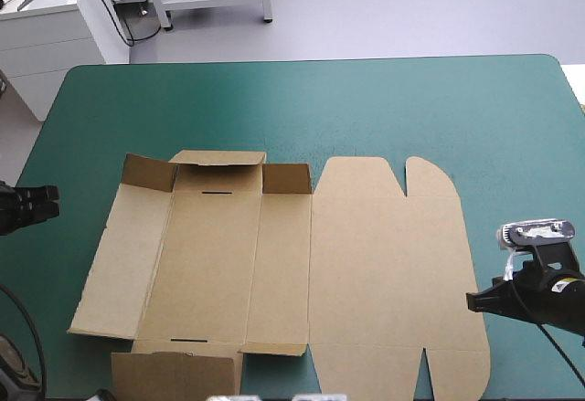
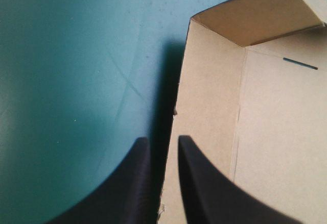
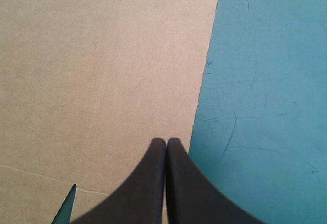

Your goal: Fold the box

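The brown box (image 1: pixel 274 264) lies open on the teal-green cover (image 1: pixel 320 109) as a cut sheet. Its far flaps (image 1: pixel 219 174) stand up, its left wall (image 1: pixel 123 259) tilts slightly upward, and the wide lid panel (image 1: pixel 393 273) lies flat on the right. My left gripper (image 1: pixel 44 202) hovers left of the box, apart from it; in the left wrist view the gripper (image 2: pixel 162 141) is open by a narrow gap, with the left wall's edge (image 2: pixel 204 106) just ahead. My right gripper (image 1: pixel 473 300) is at the lid's right edge; in the right wrist view it (image 3: pixel 166 140) is shut, over the lid (image 3: pixel 102 71).
A near flap (image 1: pixel 178 375) of the box reaches the table's front edge. Bare cover runs from the box to the table's far edge (image 1: pixel 311 60) and along both sides. A white cabinet (image 1: pixel 55 36) stands beyond the far left corner.
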You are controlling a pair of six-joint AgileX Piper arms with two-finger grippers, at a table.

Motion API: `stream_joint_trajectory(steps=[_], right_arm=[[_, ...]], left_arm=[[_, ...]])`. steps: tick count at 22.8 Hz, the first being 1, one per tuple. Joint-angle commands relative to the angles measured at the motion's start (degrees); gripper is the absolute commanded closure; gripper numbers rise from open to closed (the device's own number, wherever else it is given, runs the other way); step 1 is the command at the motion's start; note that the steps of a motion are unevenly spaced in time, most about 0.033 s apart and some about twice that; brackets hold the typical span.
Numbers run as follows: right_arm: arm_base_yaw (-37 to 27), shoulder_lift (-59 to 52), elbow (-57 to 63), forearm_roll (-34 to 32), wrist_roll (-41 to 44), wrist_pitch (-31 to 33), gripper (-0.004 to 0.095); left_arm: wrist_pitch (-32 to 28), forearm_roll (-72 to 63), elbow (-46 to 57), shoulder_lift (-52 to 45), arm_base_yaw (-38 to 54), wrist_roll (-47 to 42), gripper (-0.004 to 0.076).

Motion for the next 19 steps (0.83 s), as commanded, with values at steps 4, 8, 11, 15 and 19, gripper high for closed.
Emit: stream_joint_trajectory(steps=[4, 8, 11, 15, 19], right_arm=[[0.2, -0.2, -1.3, 0.9, -0.5, -2.7, 0.0925], [0.2, -0.2, -1.3, 0.9, -0.7, -2.7, 0.0926], [0.2, -0.2, -1.3, 0.7, -0.7, -3.0, 0.0927], [0.6, -0.2, -1.3, 0.8, -0.7, -3.0, 0.0927], [0.6, -0.2, -1.3, 0.8, -0.7, -3.1, 0.0927]], left_arm=[[0.5, -2.0, 3.1, -1.5, 0.1, 0.0, 0.0167], [0.5, -1.6, 9.1, -1.5, 0.1, 3.2, 0.0158], [-0.7, -1.7, 14.7, -1.5, 0.1, 7.9, 0.0160], [-2.8, -1.3, 20.4, -1.5, 0.1, 11.6, 0.0160], [-3.7, -5.2, 23.2, -0.6, -1.9, 12.8, 0.0160]])
